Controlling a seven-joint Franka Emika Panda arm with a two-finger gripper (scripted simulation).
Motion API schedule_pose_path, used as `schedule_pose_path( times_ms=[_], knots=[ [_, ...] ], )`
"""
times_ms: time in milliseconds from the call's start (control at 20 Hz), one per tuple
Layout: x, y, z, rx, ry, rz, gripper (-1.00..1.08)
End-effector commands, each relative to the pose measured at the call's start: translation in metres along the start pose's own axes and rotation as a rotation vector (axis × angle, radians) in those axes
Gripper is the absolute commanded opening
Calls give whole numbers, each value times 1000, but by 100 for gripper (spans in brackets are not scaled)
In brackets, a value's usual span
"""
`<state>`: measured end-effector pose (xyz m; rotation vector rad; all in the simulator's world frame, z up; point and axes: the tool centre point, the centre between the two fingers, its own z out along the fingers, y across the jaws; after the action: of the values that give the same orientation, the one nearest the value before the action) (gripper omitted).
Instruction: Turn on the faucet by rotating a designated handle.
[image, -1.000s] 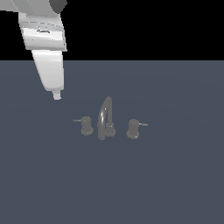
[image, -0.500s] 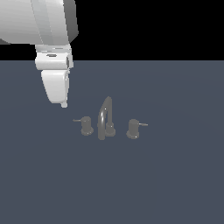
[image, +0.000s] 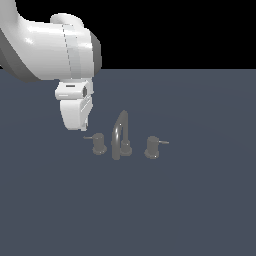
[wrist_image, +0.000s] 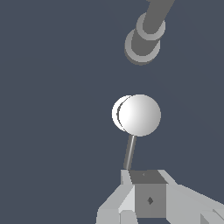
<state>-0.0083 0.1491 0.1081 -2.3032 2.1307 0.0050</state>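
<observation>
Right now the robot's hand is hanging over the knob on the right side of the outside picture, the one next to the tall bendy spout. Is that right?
Not quite. In the exterior view the gripper hangs over the handle on that view's left, not the twin knob on its right. Both knobs do sit beside the tall arched spout.

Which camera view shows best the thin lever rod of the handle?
The wrist view: the rod runs long and clear from the handle toward the gripper. The exterior view shows it only as a tiny stub.
</observation>
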Motion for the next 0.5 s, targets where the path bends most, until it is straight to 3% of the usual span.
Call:
schedule_pose_path(
  times_ms=[0,450],
  knots=[
    [5,-10,12,0,3,51,-100],
    [19,-35,40,0,7,176,-100]
  ],
)
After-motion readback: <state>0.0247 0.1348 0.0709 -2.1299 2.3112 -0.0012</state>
